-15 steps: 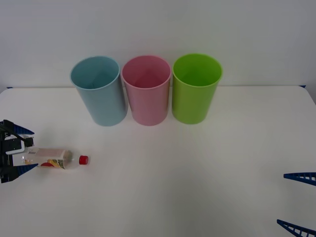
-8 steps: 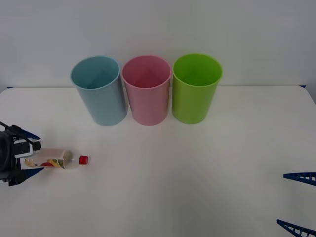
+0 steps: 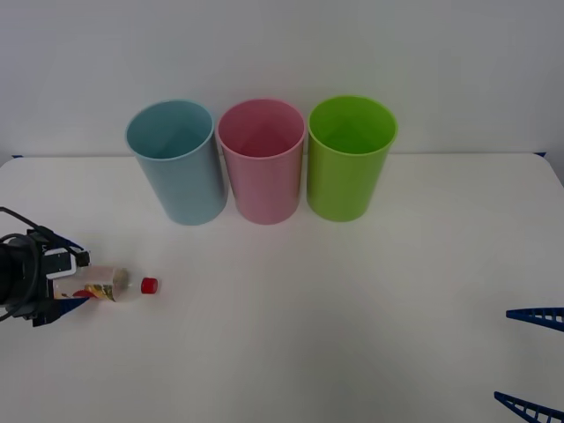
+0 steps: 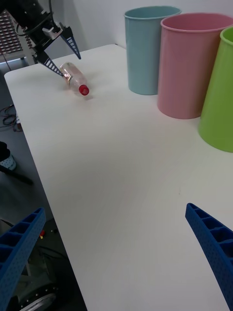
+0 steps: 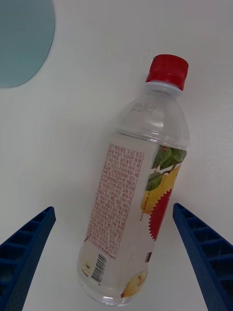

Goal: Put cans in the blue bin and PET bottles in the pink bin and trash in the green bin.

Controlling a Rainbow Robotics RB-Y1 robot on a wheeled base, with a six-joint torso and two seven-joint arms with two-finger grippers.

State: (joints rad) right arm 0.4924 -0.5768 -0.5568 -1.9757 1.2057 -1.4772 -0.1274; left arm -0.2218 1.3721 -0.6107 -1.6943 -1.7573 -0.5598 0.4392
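Observation:
A clear PET bottle [image 3: 113, 286] [image 4: 74, 77] [image 5: 136, 194] with a red cap lies on its side at the table's left, cap pointing right. My left gripper [image 3: 79, 275] [image 4: 69, 66] [image 5: 112, 209] is open and low over it. One blue finger stands on each side of the bottle's lower half, with a gap to each side. The blue bin [image 3: 181, 167] [image 4: 145, 48], pink bin [image 3: 262, 167] [image 4: 187, 68] and green bin [image 3: 348, 167] [image 4: 221, 97] stand upright in a row at the back. Near the front right edge my right gripper [image 3: 502, 355] [image 4: 115, 209] hangs open and holds nothing.
The white table [image 3: 335, 300] stretches bare between the bottle and the right gripper. A pale wall rises behind the bins. The table's left edge [image 4: 29, 121] drops off just beyond the left arm.
My left gripper has come down towards the table, and its open fingers now straddle more of the bottle. The bottle, the bins and the right gripper have stayed put.

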